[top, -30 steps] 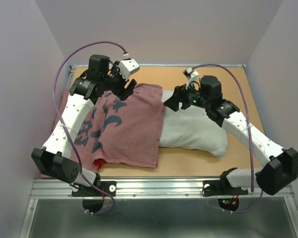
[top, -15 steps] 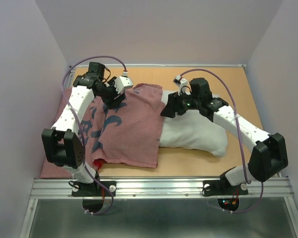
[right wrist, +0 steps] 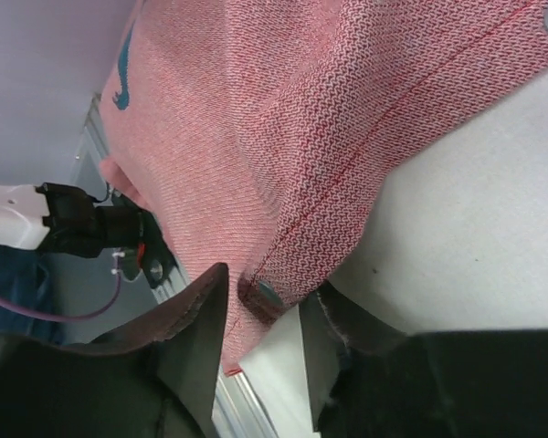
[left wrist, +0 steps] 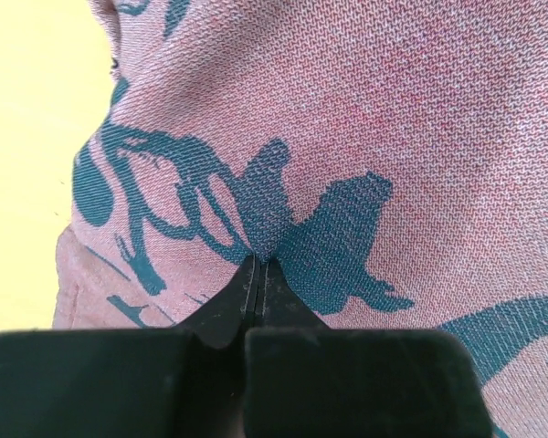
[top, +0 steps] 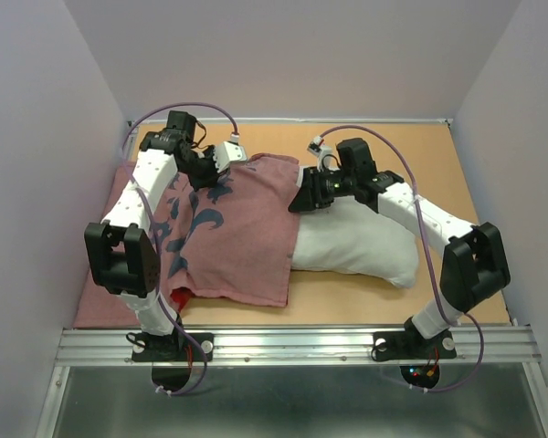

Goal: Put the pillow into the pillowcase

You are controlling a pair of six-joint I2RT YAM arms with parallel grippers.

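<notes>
The pillowcase (top: 242, 228), dull pinkish-red with dark blue brush characters, lies flat left of centre. Its right edge overlaps the white pillow (top: 361, 242). My left gripper (top: 219, 179) presses down on the far left part of the pillowcase. Its tips (left wrist: 258, 265) are shut on a small pucker of the printed cloth (left wrist: 365, 137). My right gripper (top: 301, 199) is at the right edge of the pillowcase. Its jaws (right wrist: 263, 315) stand apart around the stitched hem (right wrist: 297, 265), with a gap on each side. The pillow (right wrist: 475, 228) lies under that hem.
The wooden table (top: 411, 151) is bounded by purple walls on three sides. A metal rail (top: 292, 345) runs along its near edge. A bright red bit of cloth (top: 178, 298) shows at the near left corner of the pillowcase. The right wrist view shows a dark arm base with cables (right wrist: 82, 228).
My left gripper has come down onto the pillowcase and shut on its cloth. My right gripper has moved left to the hem and its jaws have narrowed.
</notes>
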